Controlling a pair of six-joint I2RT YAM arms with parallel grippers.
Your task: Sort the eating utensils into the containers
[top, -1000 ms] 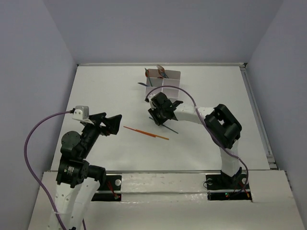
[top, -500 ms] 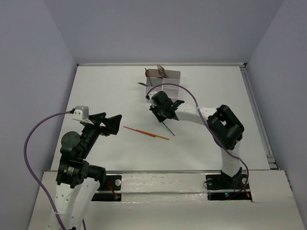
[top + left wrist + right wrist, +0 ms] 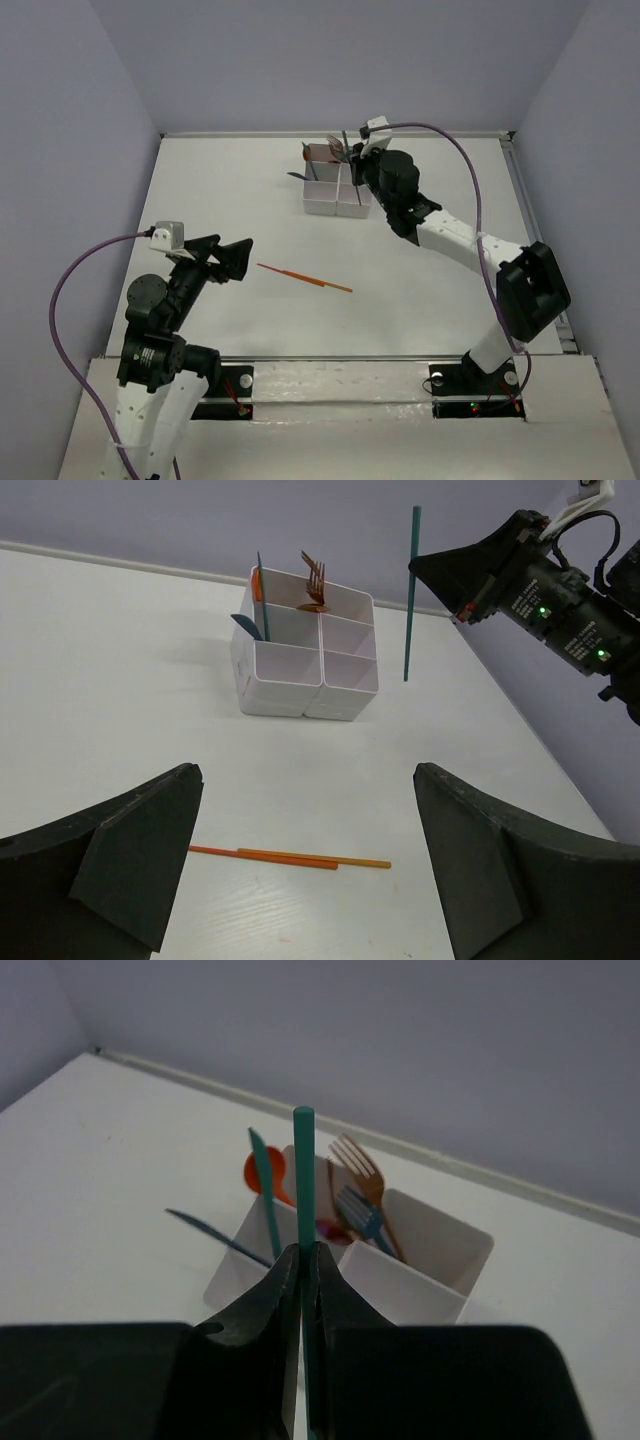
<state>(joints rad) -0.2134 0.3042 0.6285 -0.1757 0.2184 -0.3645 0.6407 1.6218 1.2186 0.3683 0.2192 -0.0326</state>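
The white table (image 3: 200,190) fills the overhead view. At its lower left the left gripper (image 3: 228,256) has its fingers spread wide around nothing, and at upper centre the right gripper (image 3: 354,163) is pinched tight on a teal stick (image 3: 410,590), held upright just by the right edge of the white four-compartment box (image 3: 285,688). A brown fork (image 3: 313,575), an orange spoon (image 3: 258,1172) and some teal pieces stand in the box's far compartments. Two slim orange sticks (image 3: 305,277) lie staggered side by side mid-frame, well apart from the box.

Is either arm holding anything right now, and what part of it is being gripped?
The right gripper pinches a teal stick, held upright, somewhat above its middle. The left gripper is open and holds nothing.
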